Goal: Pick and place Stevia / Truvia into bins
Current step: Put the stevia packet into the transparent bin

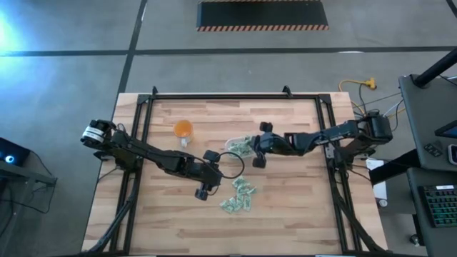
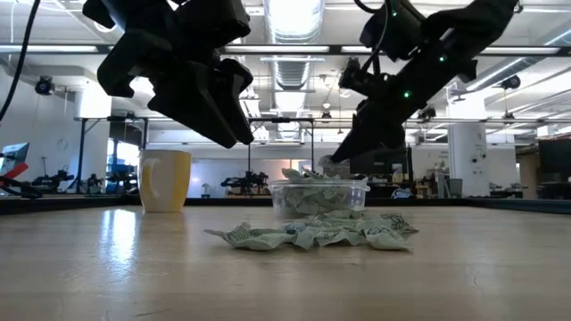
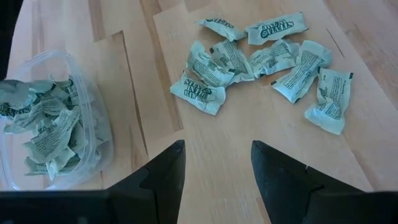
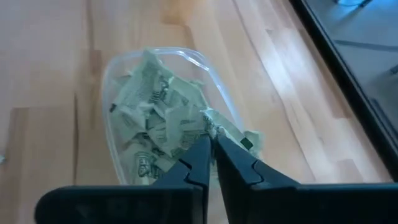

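Loose green-and-white sweetener packets (image 2: 312, 234) lie in a small heap on the wooden table (image 1: 285, 221), closest to the table-level camera. Behind the heap stands the clear plastic tub (image 2: 318, 197), already well filled with more packets. A yellow mug (image 2: 165, 179) stands off to one side.

At the tub, the right gripper (image 4: 212, 144) hangs over the rim with its two fingers pressed together, pinching the corner of one packet (image 4: 231, 132). The rest of that packet droops just outside the tub wall, so it does not look fully dropped in.

On the other side of the tub, the left gripper (image 3: 216, 163) hovers above bare wood with its fingers spread and nothing between them. Ahead of it lies the loose heap (image 3: 264, 62), about nine packets; beside it is the tub (image 3: 93, 106), close by.

To finish this step well, the right gripper should probably carry the pinched packet further over the middle of the tub before letting go, since a release at the rim may let it slide out onto the table. The packets are thin and crumpled, so the left gripper would do best to pick one at the edge of the heap rather than from the overlapping middle.
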